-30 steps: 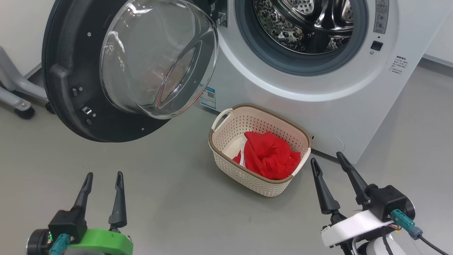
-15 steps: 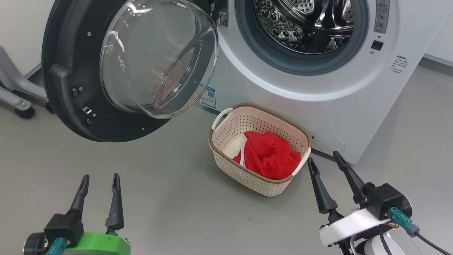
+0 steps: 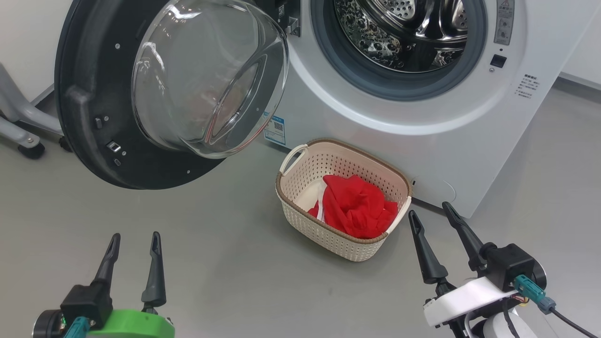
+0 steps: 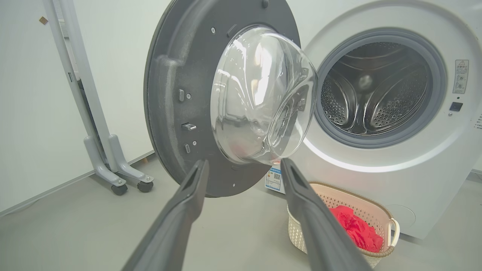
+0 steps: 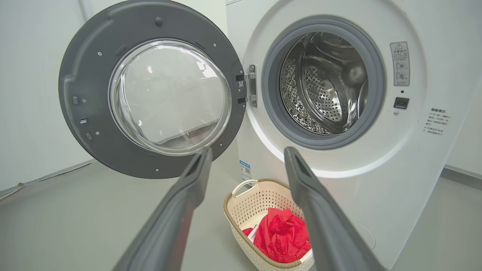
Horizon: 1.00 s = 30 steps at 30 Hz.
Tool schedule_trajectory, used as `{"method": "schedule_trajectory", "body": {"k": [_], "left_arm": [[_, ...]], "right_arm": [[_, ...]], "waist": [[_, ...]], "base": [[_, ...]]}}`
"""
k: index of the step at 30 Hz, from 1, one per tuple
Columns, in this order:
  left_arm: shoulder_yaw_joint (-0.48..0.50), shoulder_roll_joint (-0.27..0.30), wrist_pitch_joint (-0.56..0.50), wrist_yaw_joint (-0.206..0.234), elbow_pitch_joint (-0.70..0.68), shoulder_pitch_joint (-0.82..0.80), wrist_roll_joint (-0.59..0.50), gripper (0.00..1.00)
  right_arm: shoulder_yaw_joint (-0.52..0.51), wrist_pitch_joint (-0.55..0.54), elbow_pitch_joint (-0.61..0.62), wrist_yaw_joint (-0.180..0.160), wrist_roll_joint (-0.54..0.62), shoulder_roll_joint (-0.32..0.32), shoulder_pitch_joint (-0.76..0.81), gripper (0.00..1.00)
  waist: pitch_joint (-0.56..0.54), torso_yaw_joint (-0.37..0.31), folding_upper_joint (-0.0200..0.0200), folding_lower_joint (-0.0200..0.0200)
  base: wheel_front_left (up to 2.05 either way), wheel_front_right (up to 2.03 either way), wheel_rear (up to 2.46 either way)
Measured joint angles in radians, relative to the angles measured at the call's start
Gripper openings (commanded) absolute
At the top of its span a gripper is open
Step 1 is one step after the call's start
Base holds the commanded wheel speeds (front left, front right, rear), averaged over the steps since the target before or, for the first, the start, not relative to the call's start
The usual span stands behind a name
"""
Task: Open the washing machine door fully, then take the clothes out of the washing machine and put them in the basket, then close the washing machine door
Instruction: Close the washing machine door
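Left gripper (image 3: 135, 235) is seen at lower left of the head view and right gripper (image 3: 429, 210) at lower right, both with fingers spread apart and empty. The basket (image 3: 347, 143) is set on the grey floor (image 3: 225, 263) at centre frame, red clothes (image 3: 354, 206) piled in its right half. Behind it, the washing machine (image 3: 422, 141) is seen at upper right with its drum (image 3: 404, 33) exposed, and the door (image 3: 89, 94) is swung wide open at upper left.
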State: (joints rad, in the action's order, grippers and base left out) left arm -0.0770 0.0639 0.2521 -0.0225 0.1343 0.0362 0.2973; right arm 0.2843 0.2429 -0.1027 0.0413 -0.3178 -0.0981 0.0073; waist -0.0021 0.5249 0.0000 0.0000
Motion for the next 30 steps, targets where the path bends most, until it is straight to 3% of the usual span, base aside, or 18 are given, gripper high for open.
{"method": "schedule_trajectory", "body": {"k": [30], "left_arm": [[-0.003, 0.0, 0.0, 0.0, -0.001, 0.006, -0.003, 1.0]], "right_arm": [[0.0, 0.0, -0.005, -0.001, 0.0, 0.002, 0.0, 1.0]], "waist": [[-0.004, -0.003, 0.0, 0.0]], "base": [[0.0, 0.0, 0.0]]}}
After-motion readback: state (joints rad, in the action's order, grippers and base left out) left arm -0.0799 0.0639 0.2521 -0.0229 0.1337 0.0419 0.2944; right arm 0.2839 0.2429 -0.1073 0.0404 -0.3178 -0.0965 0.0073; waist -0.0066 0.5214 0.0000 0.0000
